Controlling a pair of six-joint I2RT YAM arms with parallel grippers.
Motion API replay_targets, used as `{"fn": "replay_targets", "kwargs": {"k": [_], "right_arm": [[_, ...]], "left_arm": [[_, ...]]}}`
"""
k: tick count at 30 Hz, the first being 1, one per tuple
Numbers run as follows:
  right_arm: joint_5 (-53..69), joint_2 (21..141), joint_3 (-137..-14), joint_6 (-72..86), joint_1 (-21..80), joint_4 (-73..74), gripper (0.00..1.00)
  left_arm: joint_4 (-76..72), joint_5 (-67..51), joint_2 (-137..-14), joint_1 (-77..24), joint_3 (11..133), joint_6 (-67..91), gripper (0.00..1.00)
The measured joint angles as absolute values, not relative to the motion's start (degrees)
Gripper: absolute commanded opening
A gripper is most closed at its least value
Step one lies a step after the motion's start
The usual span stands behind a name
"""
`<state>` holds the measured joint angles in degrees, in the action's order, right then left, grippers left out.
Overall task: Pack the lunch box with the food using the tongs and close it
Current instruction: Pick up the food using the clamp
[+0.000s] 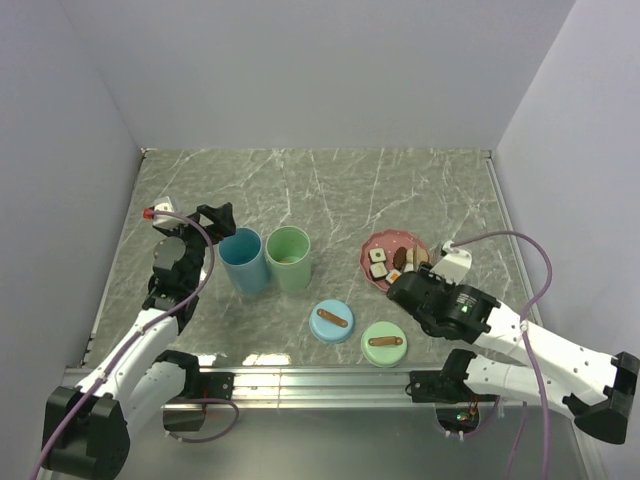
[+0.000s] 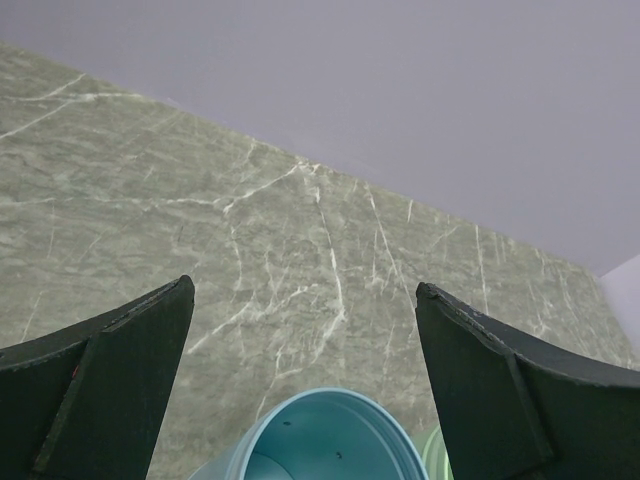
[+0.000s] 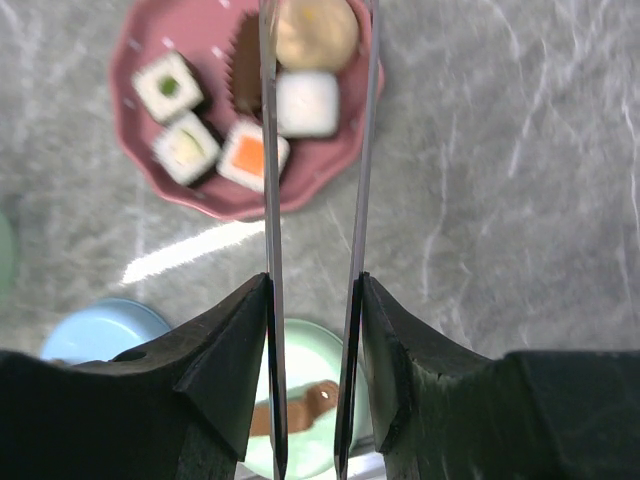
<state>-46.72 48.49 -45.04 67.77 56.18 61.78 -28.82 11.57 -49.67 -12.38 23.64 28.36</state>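
Right jaws clenched on the tongs point(image 3: 268, 200), one black finger point(image 3: 225, 370) pressing each thin arm from outside. The two arms run straight ahead of the jaws, close but apart, and their tips leave the frame. Ahead of these jaws is the pink plate point(image 3: 210, 30) with the food: a white square point(image 3: 306, 103) seen between the tong arms, an orange-topped piece point(image 3: 250, 155) under the left arm, two green-centred squares point(image 3: 168, 86) further left, and a round brown ball point(image 3: 315, 30) at the far end. I cannot tell whether the tongs touch any piece; the wrist view is blurred there. Directly beneath the jaws lies the green lid point(image 3: 310, 360), with the blue lid point(image 3: 100, 325) to their left. Left jaws released, spread wide with nothing between them. The open blue tub point(image 2: 330, 440) sits just below them on the desk point(image 1: 330, 190), the green tub point(image 1: 289, 258) beside it.
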Motion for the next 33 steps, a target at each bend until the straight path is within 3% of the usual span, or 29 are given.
{"fn": "replay_targets", "kwargs": {"k": [9, 20, 33], "right_arm": [[-42.46, 49.08, -39.75, 71.26, 56.47, 62.43, 0.47], [-43.88, 43.18, -39.75, 69.67, 56.49, 60.49, 0.47], [-43.99, 44.05, -39.75, 68.86, 56.47, 58.98, 0.48]], "left_arm": [[-28.84, 11.33, -48.10, -12.38, 23.64, 28.38, 1.00], [-28.67, 11.33, -47.09, -12.38, 23.64, 28.38, 0.99], [-28.16, 11.33, -46.94, -12.38, 23.62, 28.38, 0.99]]}}
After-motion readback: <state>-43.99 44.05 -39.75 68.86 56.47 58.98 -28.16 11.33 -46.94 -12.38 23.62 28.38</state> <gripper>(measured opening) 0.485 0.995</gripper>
